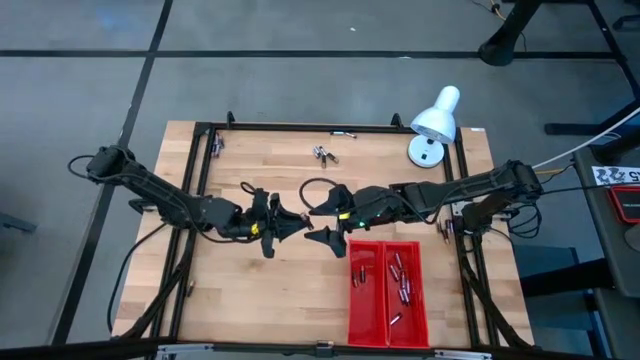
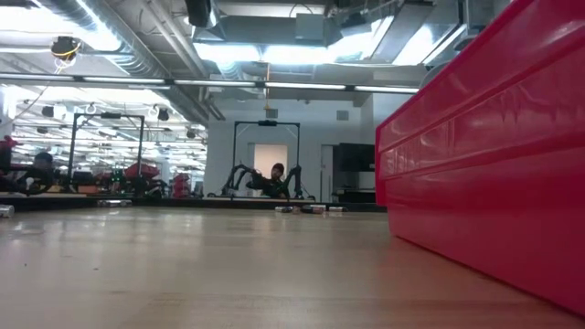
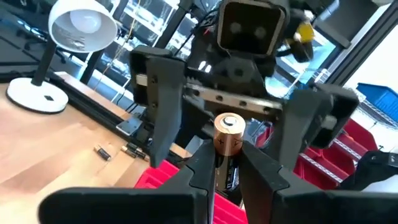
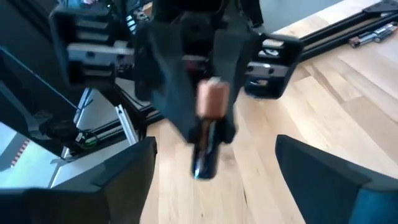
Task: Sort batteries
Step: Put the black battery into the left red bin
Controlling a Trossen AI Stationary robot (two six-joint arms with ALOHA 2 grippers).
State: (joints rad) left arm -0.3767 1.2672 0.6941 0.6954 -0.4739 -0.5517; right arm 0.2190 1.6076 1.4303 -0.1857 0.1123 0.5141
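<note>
Your left gripper (image 3: 225, 163) was clamped on a copper-topped battery (image 3: 227, 138) above the middle of the table (image 1: 270, 300), holding it up toward the right arm. Your right gripper (image 1: 318, 222) faced it from just beside, its fingers (image 4: 323, 171) spread wide with the battery (image 4: 210, 124) between them and touching neither one. The red tray (image 1: 357, 310) lay just beside and below that meeting point, at the table's near edge, with several batteries (image 1: 400, 278) in its right compartment and a few in its left. A small cluster of loose batteries (image 1: 324, 154) sat well apart near the far edge. The white lamp (image 1: 434, 122) stood at the far right corner. You had bare wood to the left of the tray and between the grippers and the far cluster.
</note>
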